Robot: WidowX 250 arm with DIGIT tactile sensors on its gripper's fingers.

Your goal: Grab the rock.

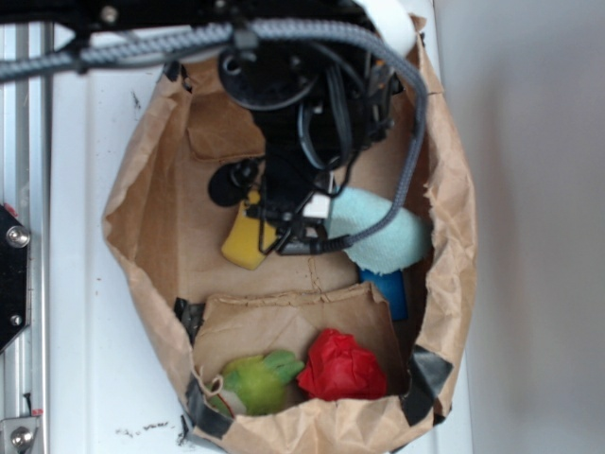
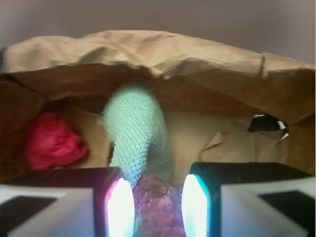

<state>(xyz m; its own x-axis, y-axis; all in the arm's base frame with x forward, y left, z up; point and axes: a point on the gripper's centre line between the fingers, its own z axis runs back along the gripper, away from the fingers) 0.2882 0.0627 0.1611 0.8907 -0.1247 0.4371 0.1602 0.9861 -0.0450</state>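
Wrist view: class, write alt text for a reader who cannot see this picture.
A dark, rough rock sits between the claw's two glowing fingers, seen close up inside a brown paper bag. A light blue-green cloth rises just behind the rock, and a red wrinkly ball lies at left.

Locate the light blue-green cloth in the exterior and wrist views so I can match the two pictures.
Exterior: the cloth lies mid-right inside the paper bag, partly under the arm and its cable.
Wrist: the cloth stands centre frame, rising just beyond the gripper, whose fingers flank the rock.
Shared landmark: the red wrinkly ball, bottom centre-right in exterior, left side in wrist.
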